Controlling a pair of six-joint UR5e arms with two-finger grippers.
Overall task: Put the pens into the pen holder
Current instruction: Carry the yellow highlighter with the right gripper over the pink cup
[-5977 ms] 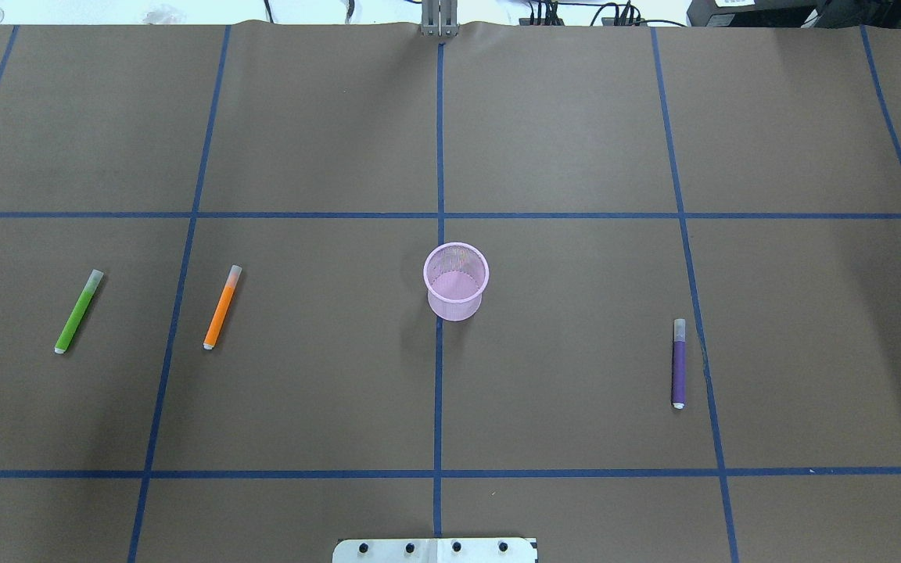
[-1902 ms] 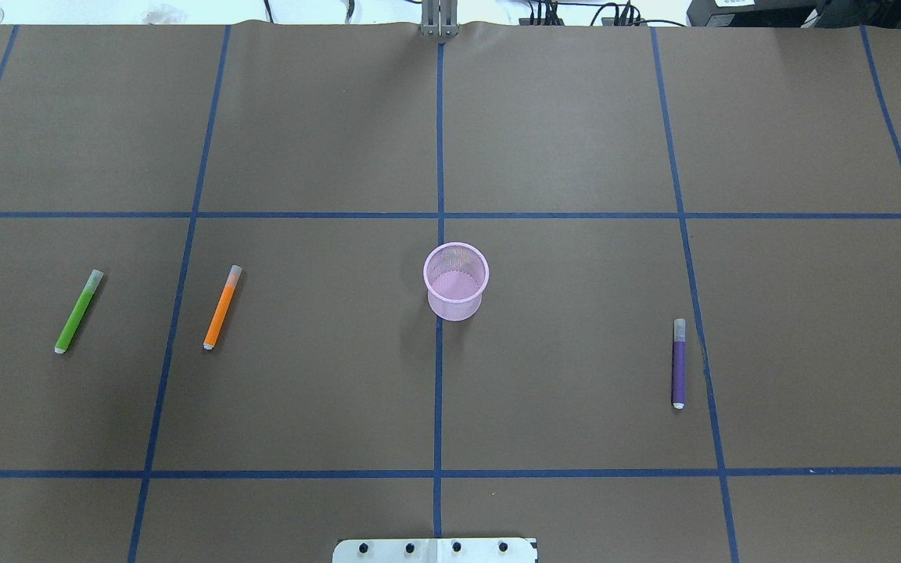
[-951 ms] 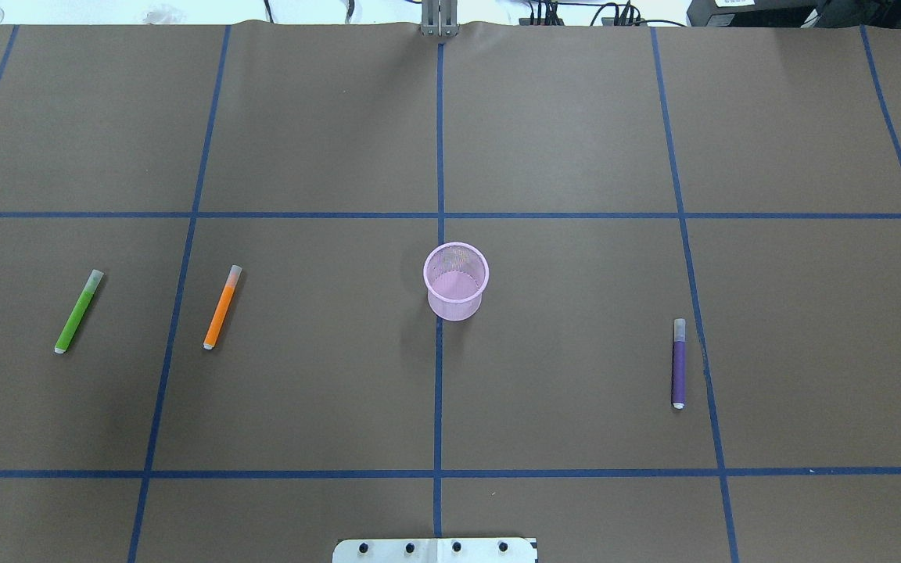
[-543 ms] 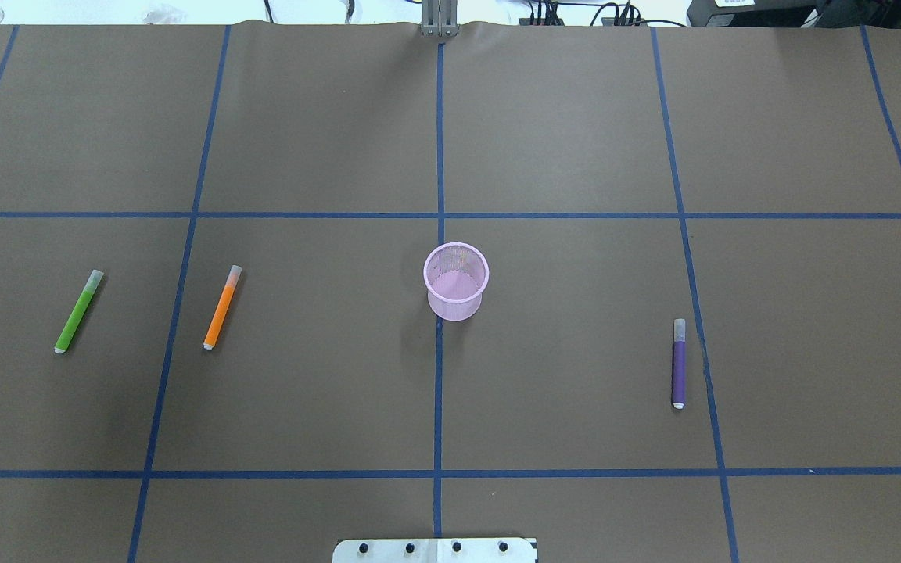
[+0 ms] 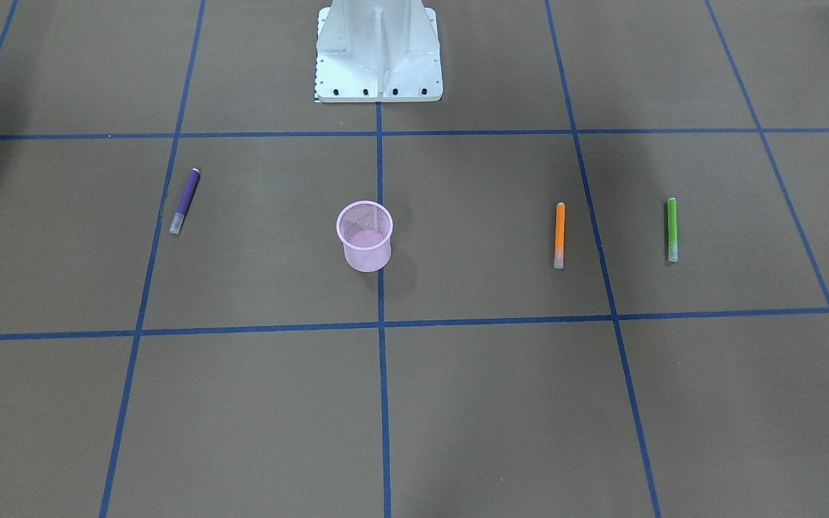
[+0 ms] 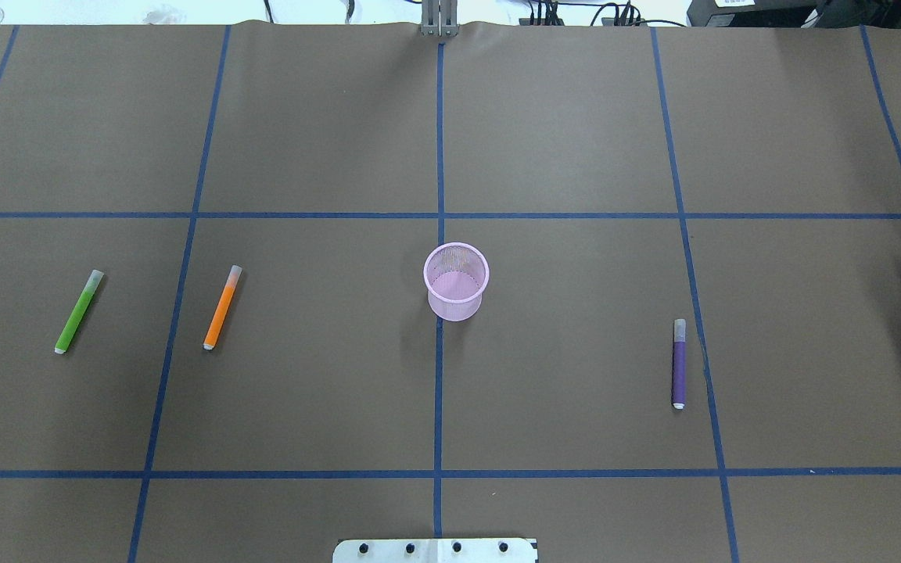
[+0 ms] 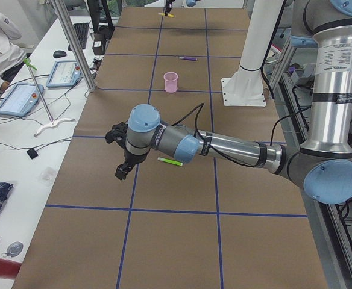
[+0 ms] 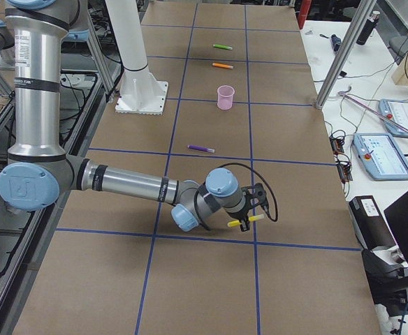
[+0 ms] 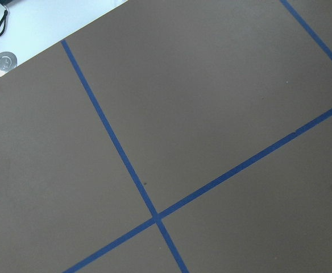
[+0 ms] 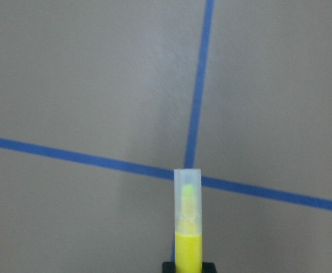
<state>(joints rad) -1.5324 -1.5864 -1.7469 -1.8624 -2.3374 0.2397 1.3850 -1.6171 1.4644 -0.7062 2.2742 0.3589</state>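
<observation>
The pens were scattered. The green pen (image 6: 79, 311) and the orange pen (image 6: 222, 307) lay flat on the table (image 6: 576, 141) on the robot's left side. The orange pen was the nearer to the pen holder (image 6: 456, 281), but both were well apart from it. Over on the robot's right lay the purple pen (image 6: 679, 363), just beside a blue tape line (image 6: 685, 258), its cap end pointing away from the robot. The pen holder stood upright mid-table.

And the yellow pen (image 10: 188, 227)? That one was in the right gripper (image 8: 249, 216), fingers clamped on its barrel. Its pale cap stuck out ahead, out toward the table's end on the robot's right and well apart from the pen holder. It seemed to be lifted clear of the table, though the side view was too small to be sure.

The left gripper (image 7: 122, 172) hung high over the table near the green pen. Its fingers were wide apart.
</observation>
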